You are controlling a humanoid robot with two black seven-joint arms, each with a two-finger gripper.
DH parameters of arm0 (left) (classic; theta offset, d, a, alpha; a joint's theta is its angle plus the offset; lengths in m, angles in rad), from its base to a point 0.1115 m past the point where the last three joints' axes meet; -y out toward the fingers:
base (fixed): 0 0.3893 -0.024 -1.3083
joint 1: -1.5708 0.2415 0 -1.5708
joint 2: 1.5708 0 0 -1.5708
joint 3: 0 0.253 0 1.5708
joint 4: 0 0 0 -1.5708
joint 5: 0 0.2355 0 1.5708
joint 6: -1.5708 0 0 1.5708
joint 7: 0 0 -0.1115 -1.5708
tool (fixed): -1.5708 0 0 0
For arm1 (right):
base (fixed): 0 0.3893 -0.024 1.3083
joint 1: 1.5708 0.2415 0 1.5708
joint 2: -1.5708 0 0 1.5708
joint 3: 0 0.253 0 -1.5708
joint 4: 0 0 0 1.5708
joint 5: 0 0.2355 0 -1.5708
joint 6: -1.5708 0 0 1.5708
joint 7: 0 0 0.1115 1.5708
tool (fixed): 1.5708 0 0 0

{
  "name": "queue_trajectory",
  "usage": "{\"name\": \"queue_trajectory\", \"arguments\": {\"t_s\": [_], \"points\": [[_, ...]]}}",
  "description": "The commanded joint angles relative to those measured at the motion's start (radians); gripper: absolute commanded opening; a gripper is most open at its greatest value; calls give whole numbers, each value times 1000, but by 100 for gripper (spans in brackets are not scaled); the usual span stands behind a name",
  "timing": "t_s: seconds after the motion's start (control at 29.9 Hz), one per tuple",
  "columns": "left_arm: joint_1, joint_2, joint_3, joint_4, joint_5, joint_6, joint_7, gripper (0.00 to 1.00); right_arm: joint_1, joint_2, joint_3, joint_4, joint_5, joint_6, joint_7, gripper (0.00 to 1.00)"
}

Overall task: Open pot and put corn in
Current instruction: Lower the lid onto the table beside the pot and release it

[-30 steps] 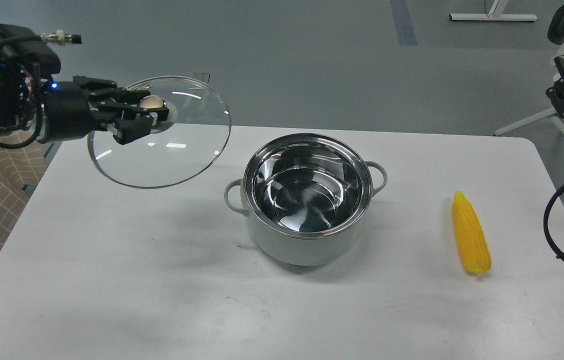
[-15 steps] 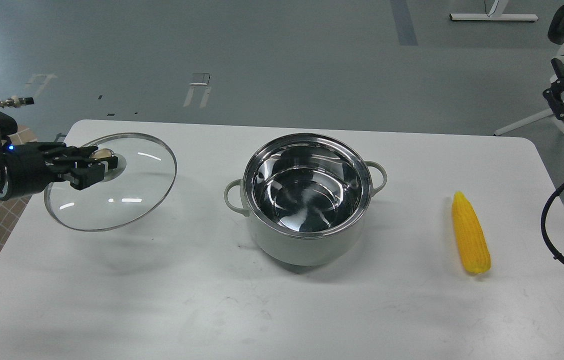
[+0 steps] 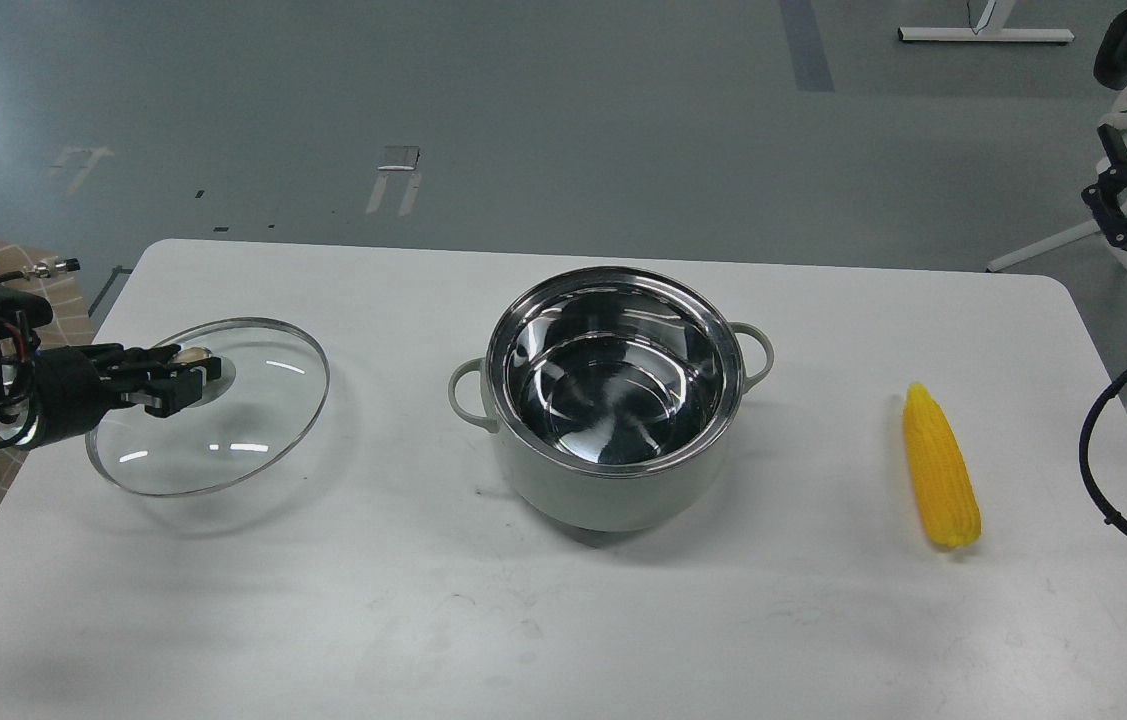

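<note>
Left gripper (image 3: 185, 378) clamped on glass lid (image 3: 213, 420) knob, still a little above table (image 3: 423, 600); pot (image 3: 613, 400) open, corn (image 3: 940, 468) untouched right of it; early release risks lid clattering; right gripper (image 3: 1118, 205) indistinct.

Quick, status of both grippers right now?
Left gripper: closed on the gold knob of the round glass lid, low over the white table.
Right gripper: at the frame's edge, dark; cannot tell.
</note>
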Motion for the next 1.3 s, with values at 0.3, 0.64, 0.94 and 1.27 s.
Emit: {"name": "queue_trajectory", "arguments": {"t_s": [0.3, 0.64, 0.94, 1.27], "points": [[4, -17, 26, 14, -2, 24, -12, 56, -2, 0, -1, -2, 0, 0, 0, 100], [-1, -22, 11, 12, -3, 25, -14, 64, -16, 0, -1, -2, 0, 0, -1, 100], [-173, -7, -5, 6, -318, 21, -42, 85, -16, -12, -14, 2, -6, 0, 1, 100], [-416, -108, -19, 14, -1127, 3, -42, 90, -20, -155, -66, 41, -152, 0, -7, 100]]}}
